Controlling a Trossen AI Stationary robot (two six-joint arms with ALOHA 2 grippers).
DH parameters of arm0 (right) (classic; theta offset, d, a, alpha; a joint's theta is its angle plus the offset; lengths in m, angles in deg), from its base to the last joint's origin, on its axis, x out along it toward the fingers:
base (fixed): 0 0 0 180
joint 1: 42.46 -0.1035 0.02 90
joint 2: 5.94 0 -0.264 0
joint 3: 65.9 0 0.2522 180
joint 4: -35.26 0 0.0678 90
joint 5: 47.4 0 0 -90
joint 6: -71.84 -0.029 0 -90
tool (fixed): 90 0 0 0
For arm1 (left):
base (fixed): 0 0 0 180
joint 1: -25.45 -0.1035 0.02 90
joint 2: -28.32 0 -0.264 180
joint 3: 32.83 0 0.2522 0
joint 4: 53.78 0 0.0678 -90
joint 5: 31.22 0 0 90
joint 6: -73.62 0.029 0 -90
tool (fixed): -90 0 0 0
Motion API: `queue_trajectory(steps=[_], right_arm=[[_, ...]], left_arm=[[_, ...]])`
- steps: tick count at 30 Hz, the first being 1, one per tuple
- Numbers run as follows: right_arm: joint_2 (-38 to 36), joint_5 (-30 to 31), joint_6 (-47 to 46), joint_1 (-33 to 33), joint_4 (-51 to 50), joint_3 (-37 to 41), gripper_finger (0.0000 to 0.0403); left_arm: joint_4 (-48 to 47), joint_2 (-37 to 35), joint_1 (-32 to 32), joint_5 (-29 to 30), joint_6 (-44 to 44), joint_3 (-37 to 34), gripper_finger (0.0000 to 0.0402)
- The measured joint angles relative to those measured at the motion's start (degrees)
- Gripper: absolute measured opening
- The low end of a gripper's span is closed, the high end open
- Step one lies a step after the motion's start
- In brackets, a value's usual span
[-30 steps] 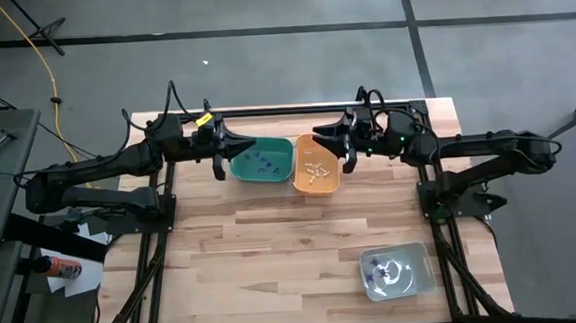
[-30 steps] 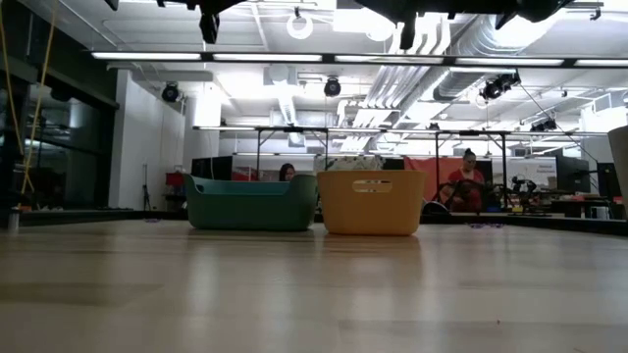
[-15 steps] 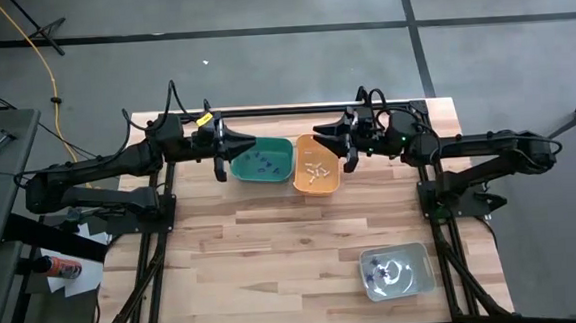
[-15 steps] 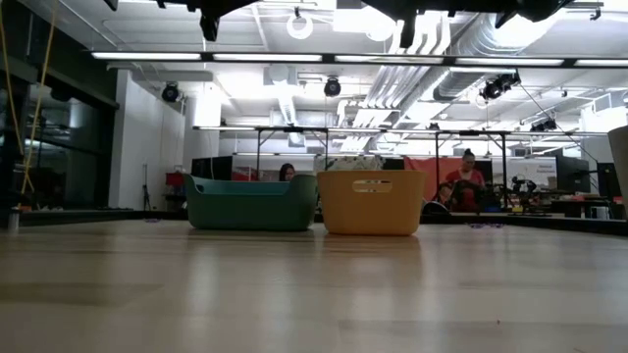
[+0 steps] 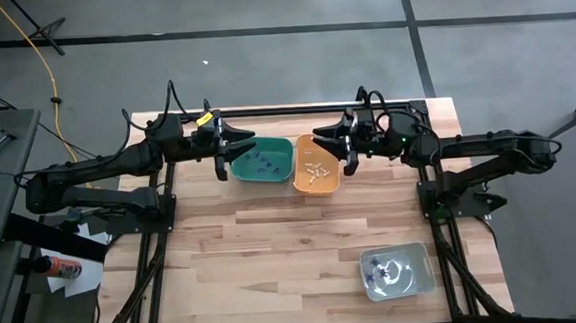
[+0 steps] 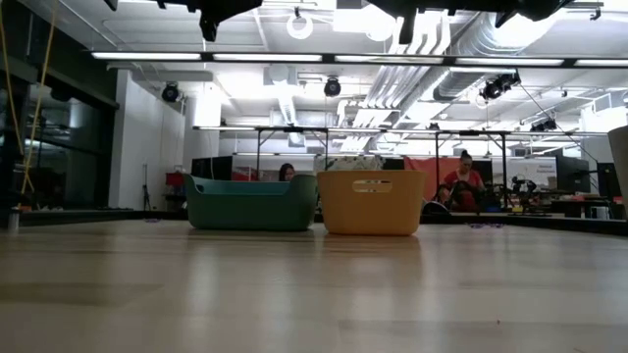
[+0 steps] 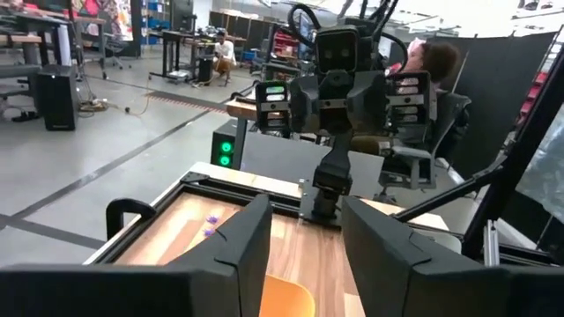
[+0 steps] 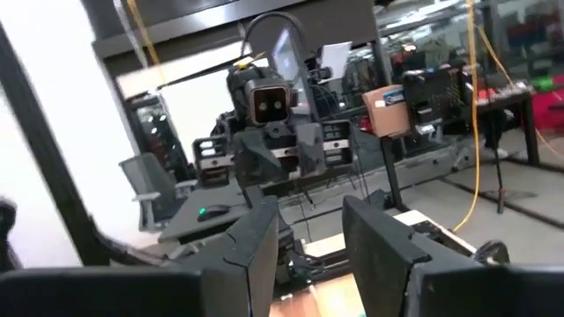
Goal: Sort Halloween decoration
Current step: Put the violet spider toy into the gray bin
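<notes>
Looking down from above, you find the Halloween decoration in three lots. Dark trinkets (image 5: pixel 261 163) lie in the green bin (image 5: pixel 285 147), pale ones (image 5: pixel 317 172) in the orange bin (image 5: pixel 301 179) touching it at the far edge of the tabletop (image 5: pixel 274 253), and a mixed remainder (image 5: pixel 387 271) sits in the grey bin (image 5: pixel 421 259), alone toward the near right corner. That last lot is, by my reading, what is left for you to sort.

The relation that matters is this: the grey bin lies well apart from both pincers, toward the near edge on the right arm's side. The right pincer (image 5: pixel 348 146) hangs raised beside the orange bin's outer rim, the left pincer (image 5: pixel 220 154) beside the green bin's outer rim, each pointing inward across the bins at the other. Both are held apart with nothing between the fingers; each wrist view shows a clear gap and the opposite arm beyond it.

The right arm is plainly nearer, so you would likely swing it back toward the near edge. The trinkets are too small to read any long axis, so you cannot set the wrist angle from here.
</notes>
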Motion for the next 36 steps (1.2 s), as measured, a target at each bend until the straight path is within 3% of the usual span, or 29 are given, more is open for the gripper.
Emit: queue_trajectory(steps=[9, 33, 36], right_arm=[[0.0, -0.9, 4.1, 0.0, -1.3, 0.0, 0.0007], [0.0, -2.6, 1.3, 0.0, -4.8, 0.0, 0.0], [0.0, -2.6, 0.5, 0.0, -4.8, 0.0, 0.0]], left_arm=[[0.0, 0.0, -0.3, 0.0, 0.0, 0.0, 0.0131], [0.0, 0.0, -0.3, 0.0, -0.2, 0.0, 0.0131], [-0.2, 0.0, -0.3, -0.1, -6.9, 0.0, 0.0131]])
